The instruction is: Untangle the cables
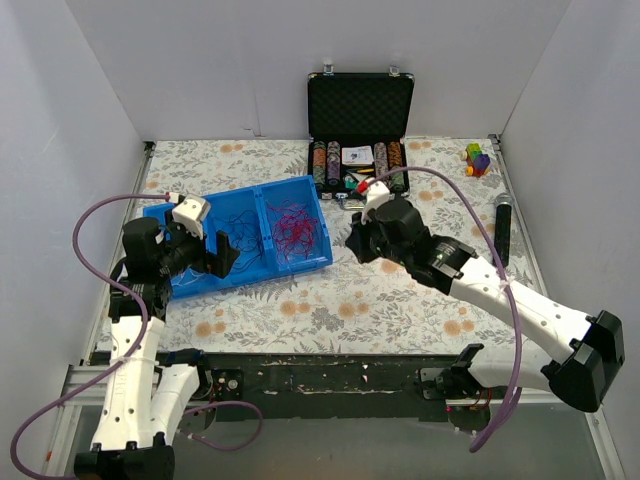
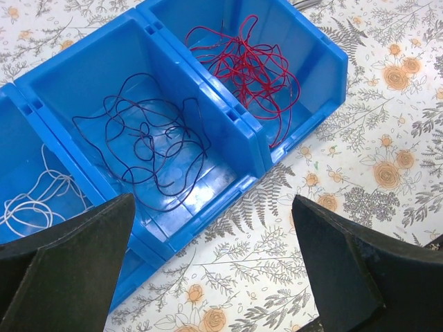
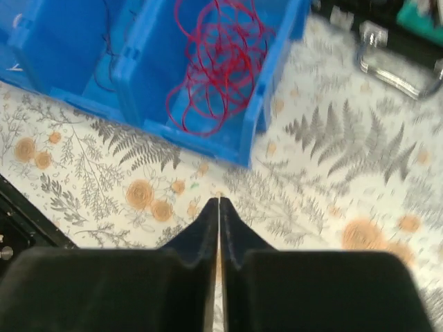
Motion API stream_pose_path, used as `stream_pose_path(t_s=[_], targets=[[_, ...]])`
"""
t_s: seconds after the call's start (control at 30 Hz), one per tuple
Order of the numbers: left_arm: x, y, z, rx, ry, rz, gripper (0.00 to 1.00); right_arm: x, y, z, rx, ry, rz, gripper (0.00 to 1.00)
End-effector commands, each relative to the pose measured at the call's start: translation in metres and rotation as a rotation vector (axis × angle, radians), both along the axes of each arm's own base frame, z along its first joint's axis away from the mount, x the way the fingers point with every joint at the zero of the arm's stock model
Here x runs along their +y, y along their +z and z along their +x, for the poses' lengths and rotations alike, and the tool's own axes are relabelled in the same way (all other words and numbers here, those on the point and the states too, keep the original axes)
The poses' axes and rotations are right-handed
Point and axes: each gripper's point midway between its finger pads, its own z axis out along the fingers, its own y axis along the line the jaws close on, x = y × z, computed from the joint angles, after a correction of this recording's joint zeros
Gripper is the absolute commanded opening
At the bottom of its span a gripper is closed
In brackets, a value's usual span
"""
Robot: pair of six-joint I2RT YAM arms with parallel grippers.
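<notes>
3 blue bins (image 2: 325,59) sit side by side on the floral bench (image 2: 374,173), left of centre in the top view. There are 3 cable bunches, 1 per bin, seen in the left wrist view. The white cable (image 2: 34,204) is in the lower-left bin, the navy cable (image 2: 149,142) in the middle bin, and the red cable (image 2: 249,72) in the upper-right bin. All are loose coils. Left pincer (image 2: 213,228) is spread wide and empty, above the bins' lower edge. Right pincer (image 3: 219,207) is pressed together w/ nothing seen pinched, over bare bench below the red bin in its wrist view. 1 open black case (image 1: 360,100) sits top centre.
</notes>
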Motion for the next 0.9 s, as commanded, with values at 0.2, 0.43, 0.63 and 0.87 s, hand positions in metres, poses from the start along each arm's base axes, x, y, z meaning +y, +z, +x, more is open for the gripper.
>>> stream_pose_path(t_s=[0.2,0.43,0.63,0.87], targets=[[0.001,0.007,0.006,-0.014,0.031,-0.029,0.98,-0.045,-0.039,-0.017,0.069,-0.138,-0.031,0.86],[0.001,-0.002,0.007,0.003,0.039,-0.034,0.98,-0.052,-0.037,-0.019,0.077,-0.157,-0.056,0.89],[0.002,-0.005,0.010,0.027,0.068,-0.059,0.98,-0.058,-0.032,-0.023,0.053,-0.154,-0.036,0.90],[0.001,-0.009,0.010,0.044,0.067,-0.063,0.98,-0.059,-0.027,-0.025,0.045,-0.147,-0.034,0.91]])
